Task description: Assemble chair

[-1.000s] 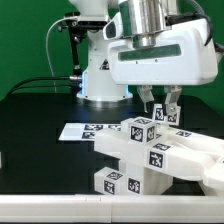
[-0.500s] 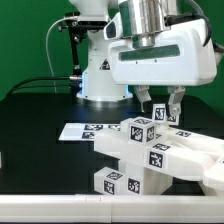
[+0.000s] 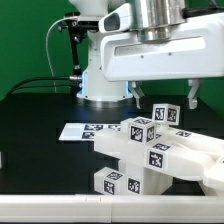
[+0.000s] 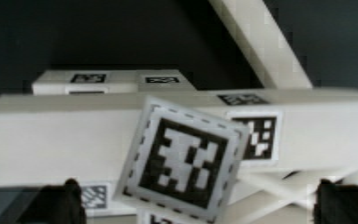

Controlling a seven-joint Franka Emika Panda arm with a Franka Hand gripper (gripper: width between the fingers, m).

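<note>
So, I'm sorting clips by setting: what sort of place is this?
Most likely a robotics lab bench: a black table before a green backdrop, a marker board and tagged white chair parts beneath the arm's end effector.

No words, numbers or brand names can be read. The only signs are black-and-white square tags on the white blocky plastic chair parts (image 3: 150,150) and the flat white marker board (image 3: 82,130).
</note>
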